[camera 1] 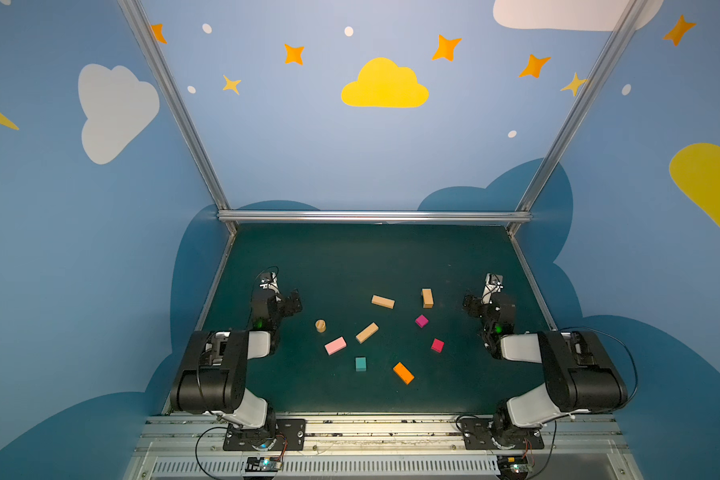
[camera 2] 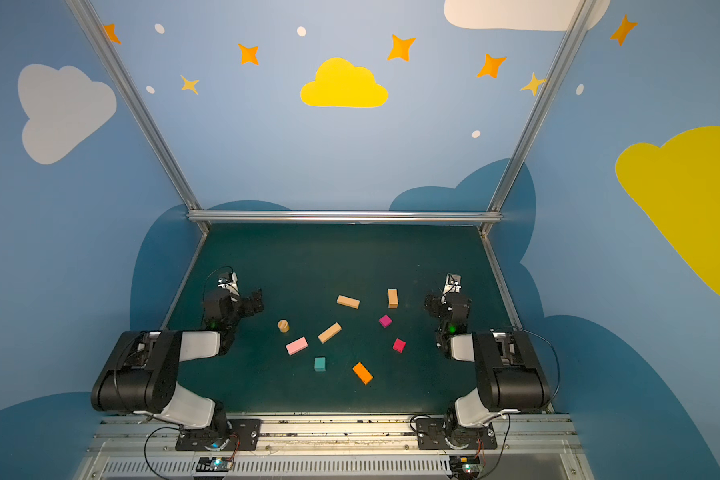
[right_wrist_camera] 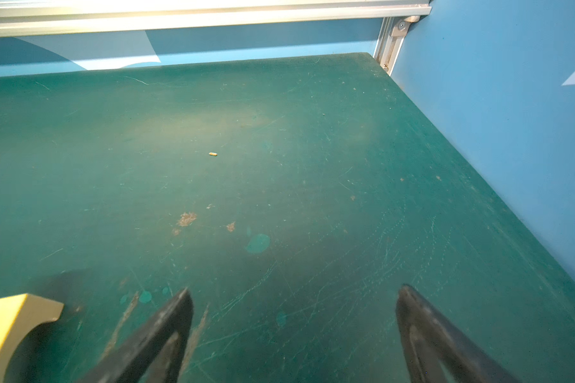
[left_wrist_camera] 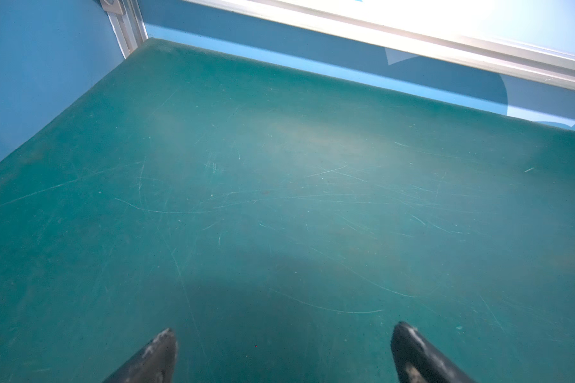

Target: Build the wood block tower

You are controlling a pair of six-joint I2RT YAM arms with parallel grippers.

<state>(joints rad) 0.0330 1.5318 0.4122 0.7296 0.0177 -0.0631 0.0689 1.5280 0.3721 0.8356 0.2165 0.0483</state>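
Several wood blocks lie scattered and apart on the green table, none stacked; no tower is in view. Three tan oblongs [camera 1: 383, 301] [camera 1: 427, 298] [camera 1: 366, 332] lie toward the back, with a tan cylinder [camera 1: 320, 326] at the left. Nearer the front are a pink oblong [camera 1: 335, 345], a teal cube [camera 1: 360, 364], an orange oblong [camera 1: 403, 372], a magenta cube [camera 1: 421, 321] and a red cube [camera 1: 437, 345]. My left gripper [camera 1: 292, 301] [left_wrist_camera: 285, 330] hangs open and empty left of the blocks. My right gripper [camera 1: 468, 305] [right_wrist_camera: 295, 290] is open and empty on their right, a tan oblong [right_wrist_camera: 14, 318] beside it.
Aluminium frame rails [camera 1: 373, 216] and blue walls close the table [camera 1: 350, 257] at the back and both sides. Both arm bases sit on the front rail [camera 1: 375, 428]. A small tan chip [right_wrist_camera: 212, 154] lies on the bare mat at the back right.
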